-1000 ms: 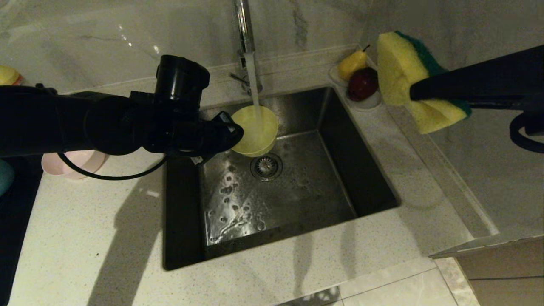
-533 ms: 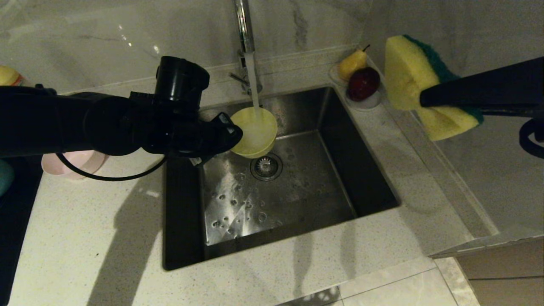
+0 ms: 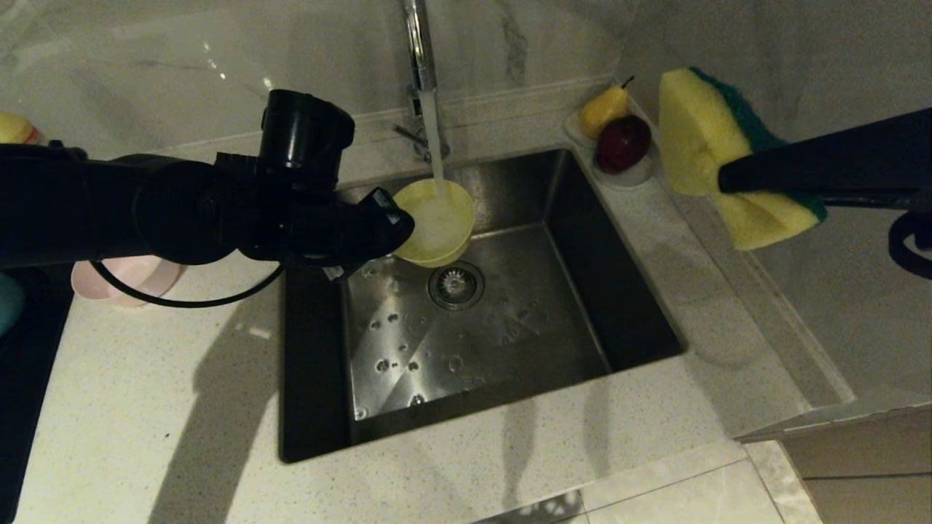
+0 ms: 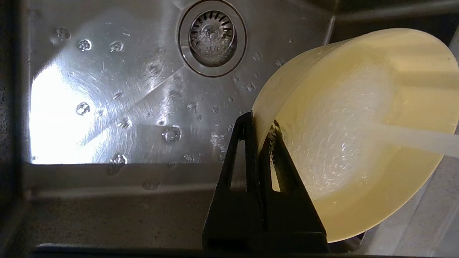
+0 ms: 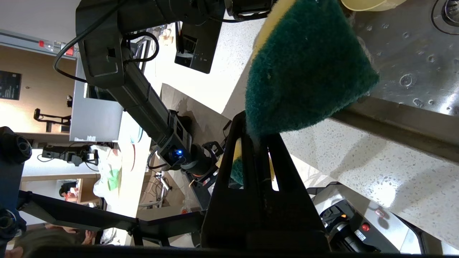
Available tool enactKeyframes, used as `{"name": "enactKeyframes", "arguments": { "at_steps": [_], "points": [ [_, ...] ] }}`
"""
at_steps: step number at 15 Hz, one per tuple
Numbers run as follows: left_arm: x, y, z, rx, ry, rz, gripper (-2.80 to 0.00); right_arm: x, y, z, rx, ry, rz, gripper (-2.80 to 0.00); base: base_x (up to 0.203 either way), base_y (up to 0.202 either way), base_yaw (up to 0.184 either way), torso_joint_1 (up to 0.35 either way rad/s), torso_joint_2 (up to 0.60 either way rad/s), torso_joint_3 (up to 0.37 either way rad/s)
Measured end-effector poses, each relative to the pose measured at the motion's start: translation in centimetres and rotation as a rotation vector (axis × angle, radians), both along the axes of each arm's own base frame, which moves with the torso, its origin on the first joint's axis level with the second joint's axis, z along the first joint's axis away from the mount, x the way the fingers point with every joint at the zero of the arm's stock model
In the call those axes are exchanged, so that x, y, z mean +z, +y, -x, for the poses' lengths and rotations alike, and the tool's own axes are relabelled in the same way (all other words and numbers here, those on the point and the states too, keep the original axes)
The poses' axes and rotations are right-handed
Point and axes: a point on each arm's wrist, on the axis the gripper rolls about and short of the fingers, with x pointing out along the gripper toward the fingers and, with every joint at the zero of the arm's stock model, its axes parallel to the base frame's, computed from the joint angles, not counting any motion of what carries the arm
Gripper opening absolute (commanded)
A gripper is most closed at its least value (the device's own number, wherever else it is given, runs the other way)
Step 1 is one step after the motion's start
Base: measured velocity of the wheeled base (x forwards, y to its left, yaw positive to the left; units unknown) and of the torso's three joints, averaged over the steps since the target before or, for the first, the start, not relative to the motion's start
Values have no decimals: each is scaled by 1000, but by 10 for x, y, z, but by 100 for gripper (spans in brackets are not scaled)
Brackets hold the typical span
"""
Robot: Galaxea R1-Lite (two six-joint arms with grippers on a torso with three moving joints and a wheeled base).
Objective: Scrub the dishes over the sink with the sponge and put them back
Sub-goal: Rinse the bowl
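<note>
My left gripper (image 3: 397, 229) (image 4: 260, 123) is shut on the rim of the yellow bowl (image 3: 437, 222) (image 4: 358, 125). It holds the bowl tilted over the back of the sink (image 3: 510, 327), under the running tap water (image 3: 435, 145). The stream lands inside the bowl. My right gripper (image 3: 724, 178) (image 5: 256, 125) is shut on the sponge (image 3: 695, 131) (image 5: 304, 64), yellow foam with a green layer. It holds the sponge in the air over the counter right of the sink. The pink bowl (image 3: 127, 280) sits on the counter at the left, partly hidden behind my left arm.
The faucet (image 3: 419, 44) rises behind the sink, and the drain strainer (image 3: 456, 285) lies below the bowl. A small white dish (image 3: 632, 173) holding a pear and a dark red fruit stands at the sink's back right corner. A raised ledge (image 3: 757, 306) runs along the right.
The sponge and my right gripper have drifted a little to the right and lower in the head view. My left gripper and the yellow bowl stay almost still under the water.
</note>
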Motion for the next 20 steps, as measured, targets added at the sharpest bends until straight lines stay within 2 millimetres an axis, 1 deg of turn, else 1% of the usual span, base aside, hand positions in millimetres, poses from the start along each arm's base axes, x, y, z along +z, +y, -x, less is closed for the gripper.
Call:
{"name": "enactKeyframes", "arguments": {
  "at_steps": [5, 8, 11, 13, 17, 20],
  "points": [
    [2, 2, 3, 25, -13, -27, -280, -3, 0, 0, -2, 9, 5, -280, 0, 0, 0, 0, 0, 0],
    [11, 8, 7, 117, -93, -167, -280, -6, -1, -1, -8, 19, 13, -280, 0, 0, 0, 0, 0, 0],
    [25, 15, 16, 184, -239, -306, -280, -11, -2, -1, -13, 31, 25, -280, 0, 0, 0, 0, 0, 0],
    [26, 20, 25, 172, -331, -369, -280, -16, -1, -3, -16, 47, 38, -280, 0, 0, 0, 0, 0, 0],
    [26, 34, 56, 153, -588, -518, -280, -22, -1, -3, -15, 61, 49, -280, 0, 0, 0, 0, 0, 0],
    [34, 43, 75, 203, -803, -567, -280, -23, 0, -4, -16, 62, 49, -280, 0, 0, 0, 0, 0, 0]
  ]
}}
